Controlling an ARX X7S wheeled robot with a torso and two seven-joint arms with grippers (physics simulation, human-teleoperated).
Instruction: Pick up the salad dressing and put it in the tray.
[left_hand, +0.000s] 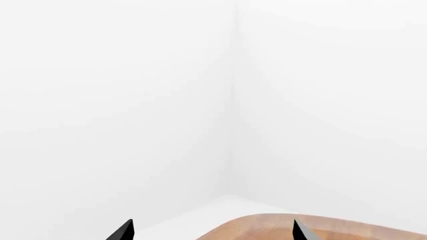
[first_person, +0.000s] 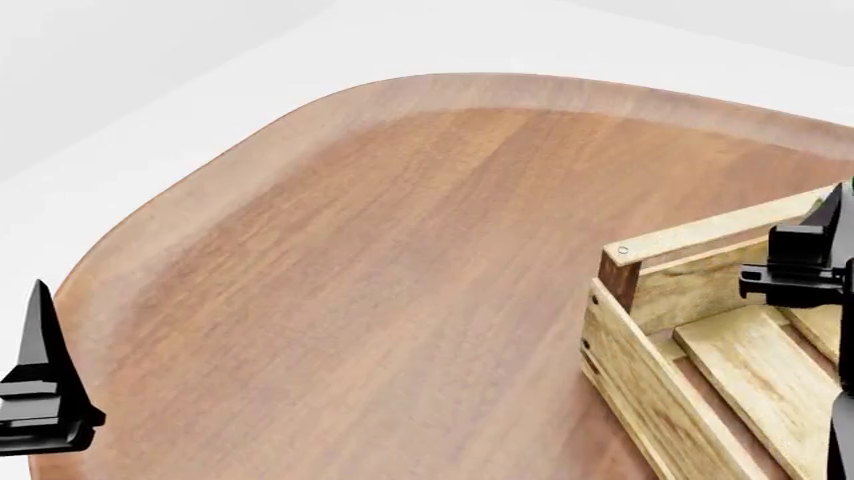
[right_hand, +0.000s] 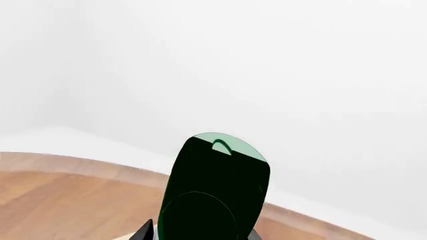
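Table edge: the wooden table (first_person: 400, 280) has a rounded far-left corner, with a paler rim curving from your near left round to the far right; white floor and walls lie beyond it.
Open room: the whole left and middle of the tabletop is bare wood in your head view.
Tray: one slatted crate, the tray (first_person: 667, 385), sits at the near right, one dark corner post turned toward the table's middle; its right part runs out of view.
Right gripper: your right gripper (first_person: 814, 260) hangs over the tray's far slats.
Right fingers: in the right wrist view the dark-green cap of the salad dressing (right_hand: 215, 192) fills the space between them, and they appear closed on the bottle.
Salad dressing: one bottle, up at your right gripper above the tray; only its cap shows.
Left gripper: your left gripper (left_hand: 212, 231) is at the near-left table edge.
Left fingers: two black tips well apart, holding nothing.
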